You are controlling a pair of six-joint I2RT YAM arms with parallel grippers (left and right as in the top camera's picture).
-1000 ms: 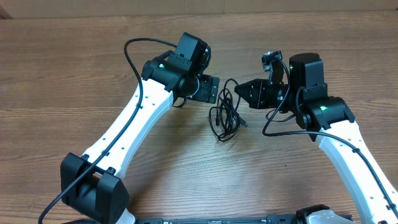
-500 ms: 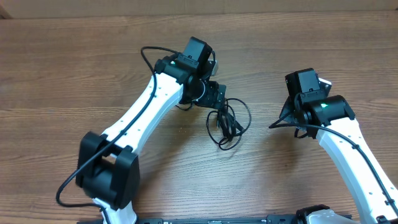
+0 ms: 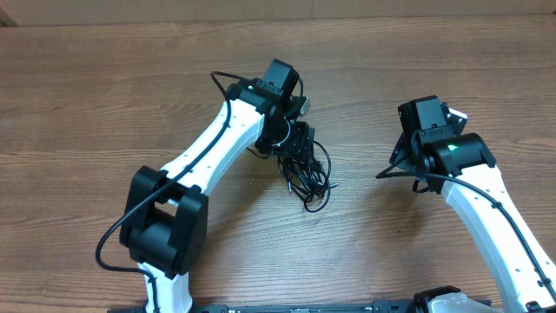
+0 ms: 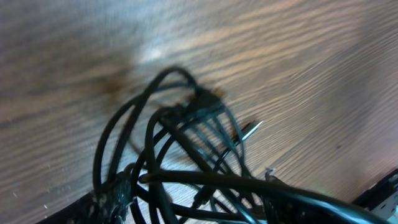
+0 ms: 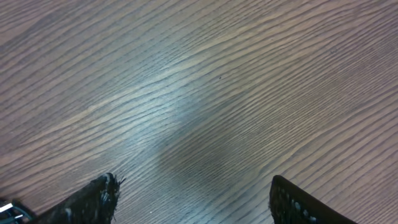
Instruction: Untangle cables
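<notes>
The cables [image 3: 311, 176] are thin black cords bunched in one tangle on the wood, a little right of the table's middle. My left gripper [image 3: 296, 146] is above the tangle's upper left part. In the left wrist view several looped strands of the cables [image 4: 186, 124] cross between the left gripper's [image 4: 196, 199] spread fingertips [image 4: 115, 191], with a small plug end poking out on the right. My right gripper [image 3: 400, 165] hangs well to the right of the tangle. It stands open [image 5: 196, 199] over bare wood, nothing between its fingers [image 5: 99, 200].
A thick black arm cable [image 3: 228, 80] arches off the left arm behind the tangle. The left arm's white links [image 3: 204, 152] run diagonally from the front left. The table's far edge [image 3: 278, 21] runs along the top.
The right gripper opened, let go of the cables and drew back to the right. The left arm swung in over the tangle, the bundle bunched tighter, and its jaws narrowed somewhat.
</notes>
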